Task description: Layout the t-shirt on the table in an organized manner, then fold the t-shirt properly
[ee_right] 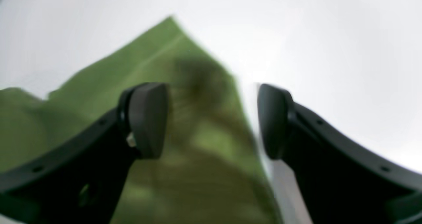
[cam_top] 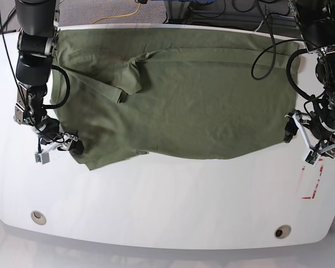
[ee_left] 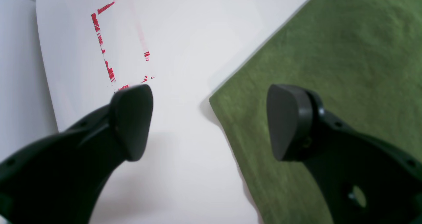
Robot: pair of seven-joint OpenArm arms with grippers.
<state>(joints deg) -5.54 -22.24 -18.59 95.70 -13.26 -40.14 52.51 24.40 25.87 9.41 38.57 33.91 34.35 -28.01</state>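
Table (cam_top: 167, 206): white, t-shirt (cam_top: 190, 95) spread flat across far half.
Left gripper (ee_left: 209, 122): jaws apart over shirt's right corner.
Right gripper (ee_right: 212, 120): jaws apart at left edge.

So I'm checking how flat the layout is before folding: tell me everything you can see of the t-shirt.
The t-shirt is plain olive-green, soft-looking cloth with no print. It lies spread wide across the far half of the white table, mostly flat, with one sleeve folded onto the body left of centre and wrinkles near it. In the base view its near-left corner sits by the right gripper, and its right edge by the left gripper; both are open, gripping nothing.
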